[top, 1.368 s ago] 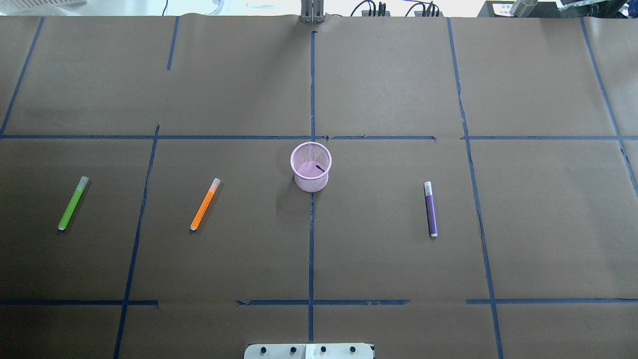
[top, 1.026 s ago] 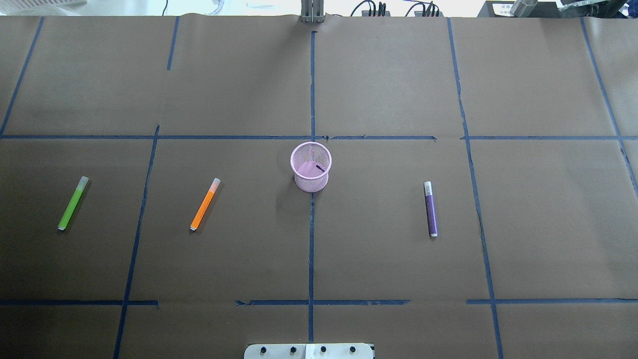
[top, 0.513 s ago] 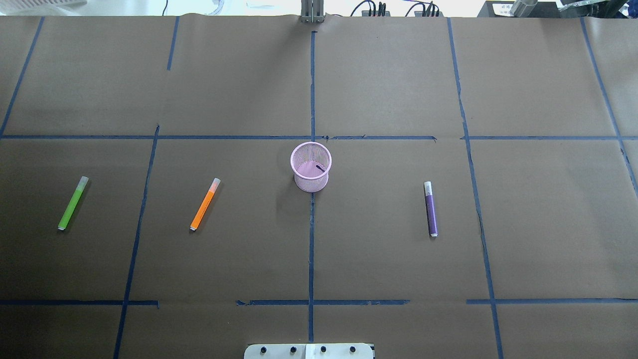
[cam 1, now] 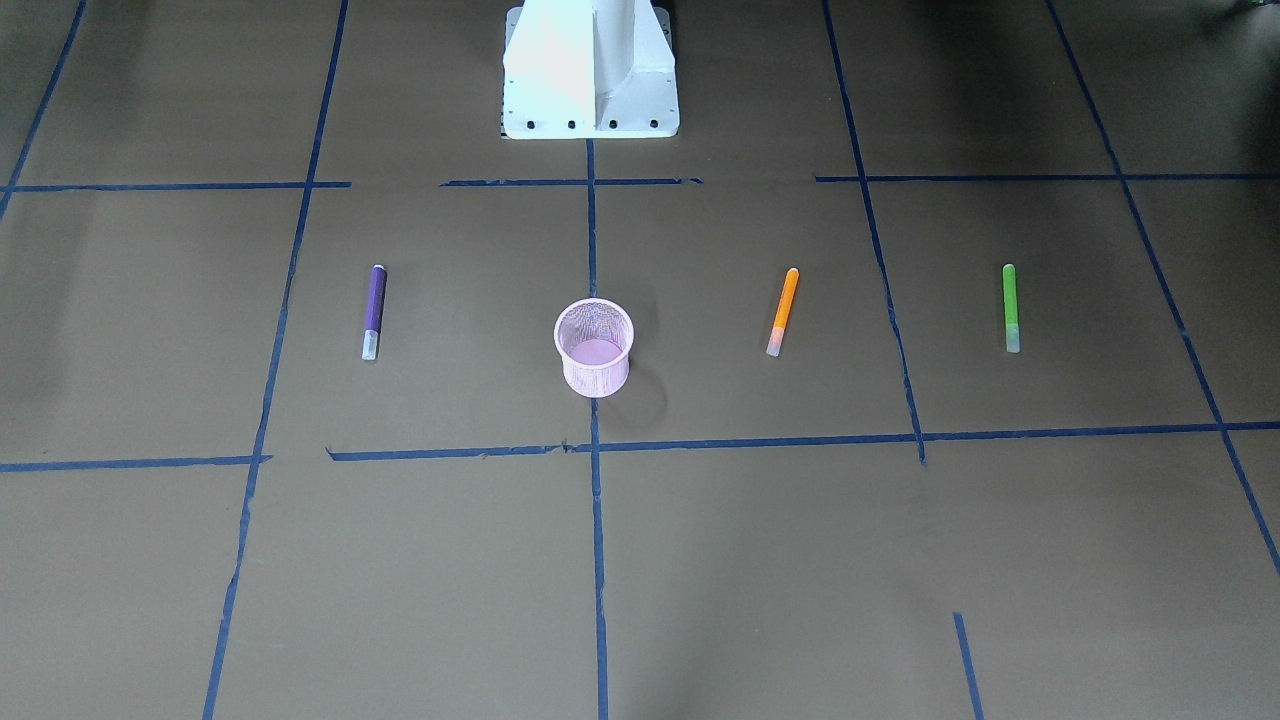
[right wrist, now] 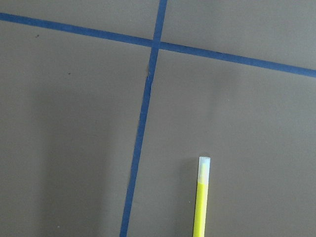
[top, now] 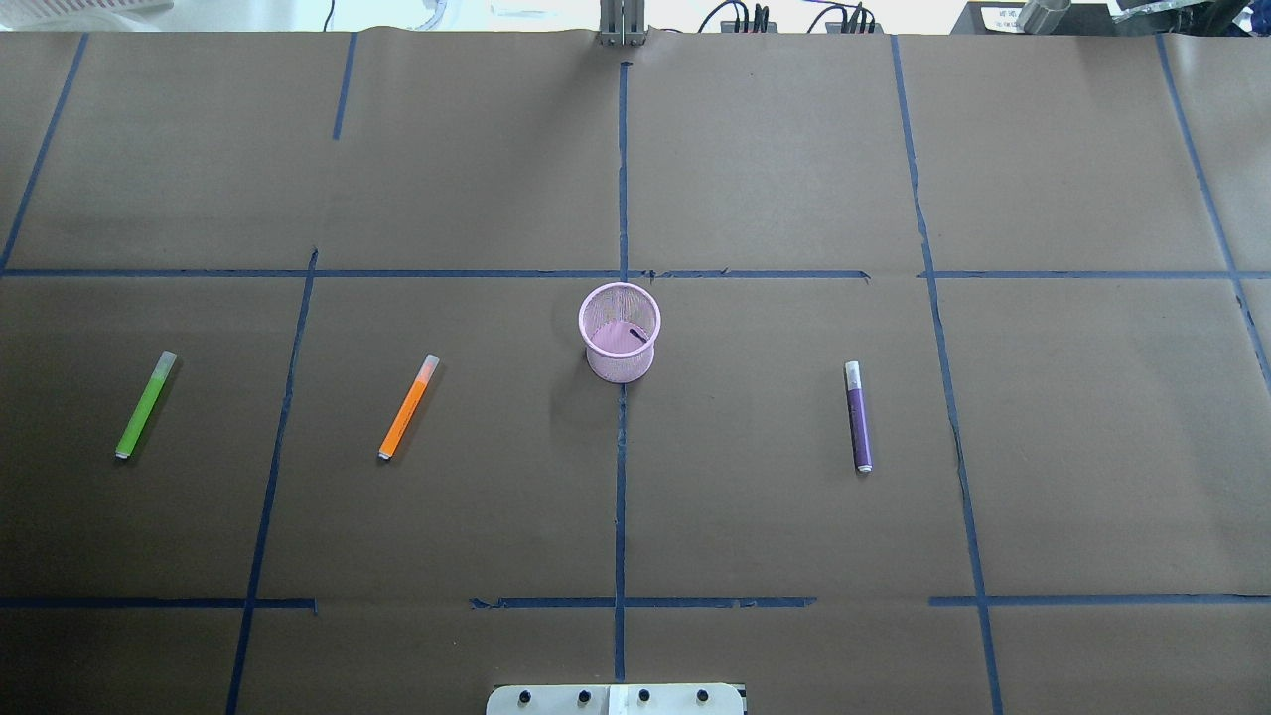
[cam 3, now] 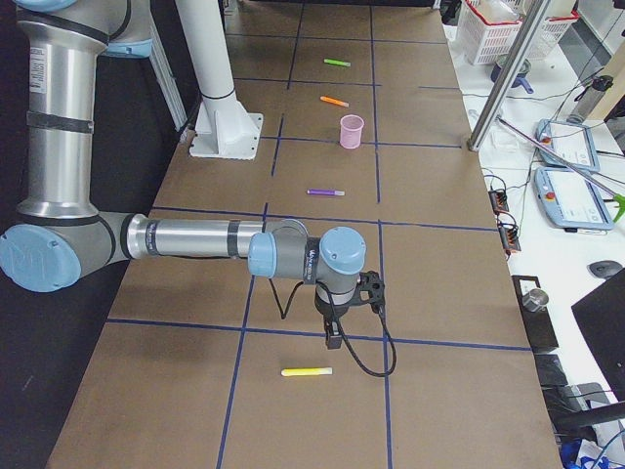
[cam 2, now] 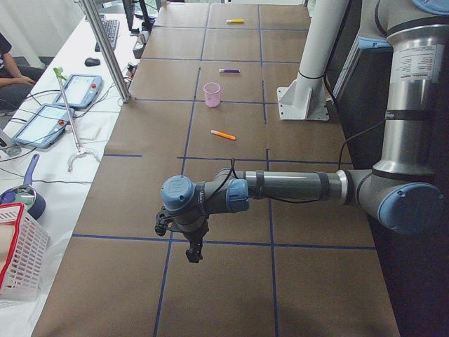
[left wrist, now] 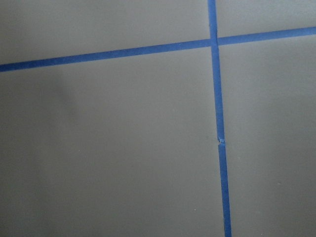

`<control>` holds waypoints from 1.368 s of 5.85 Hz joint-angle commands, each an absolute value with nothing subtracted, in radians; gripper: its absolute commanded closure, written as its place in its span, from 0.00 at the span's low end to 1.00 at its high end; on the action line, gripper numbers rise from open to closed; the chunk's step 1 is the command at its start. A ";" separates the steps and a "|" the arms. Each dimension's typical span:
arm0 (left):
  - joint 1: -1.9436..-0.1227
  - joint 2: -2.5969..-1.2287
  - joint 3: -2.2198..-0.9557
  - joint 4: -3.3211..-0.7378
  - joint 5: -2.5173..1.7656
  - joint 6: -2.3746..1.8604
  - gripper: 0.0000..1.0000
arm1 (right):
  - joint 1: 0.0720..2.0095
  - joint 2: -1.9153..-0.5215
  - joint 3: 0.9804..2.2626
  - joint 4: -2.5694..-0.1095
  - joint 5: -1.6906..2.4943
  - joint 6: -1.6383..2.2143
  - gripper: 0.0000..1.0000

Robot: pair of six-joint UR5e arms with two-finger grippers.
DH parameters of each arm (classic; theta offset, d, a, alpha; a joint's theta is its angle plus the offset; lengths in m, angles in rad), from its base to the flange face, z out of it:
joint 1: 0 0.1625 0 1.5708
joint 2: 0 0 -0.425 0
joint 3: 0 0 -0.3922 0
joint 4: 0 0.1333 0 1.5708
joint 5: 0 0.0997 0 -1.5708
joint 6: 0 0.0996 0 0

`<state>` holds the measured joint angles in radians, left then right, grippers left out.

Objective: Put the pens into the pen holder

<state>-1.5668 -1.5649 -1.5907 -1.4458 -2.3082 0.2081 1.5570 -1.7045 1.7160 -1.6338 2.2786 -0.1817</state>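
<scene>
Three flat, apart from upright pen holder (top: 620,365): orange pen (top: 408,407), green pen (top: 146,405) to its left, purple pen (top: 858,417) right; left end effector (cam 2: 193,254), right end effector (cam 3: 333,340) both open and empty.

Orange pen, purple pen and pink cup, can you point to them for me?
orange pen (top: 407,408), overhead view, middle of its orange barrel.
purple pen (top: 859,422), overhead view, middle of its purple barrel.
pink cup (top: 619,366), overhead view, near side of its mesh wall.
</scene>
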 commanded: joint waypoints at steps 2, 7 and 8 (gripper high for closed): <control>-1.450 -1.624 -1.656 -1.445 -2.310 0.169 0.00 | 1.559 -1.744 1.713 -1.634 2.267 -0.242 0.00; -1.191 -1.736 -1.680 -1.572 -2.335 -0.153 0.00 | 1.555 -1.781 1.385 -1.232 2.252 -0.200 0.00; -1.181 -1.736 -1.678 -1.594 -2.333 -0.156 0.00 | 1.543 -1.767 1.373 -1.233 2.264 -0.181 0.00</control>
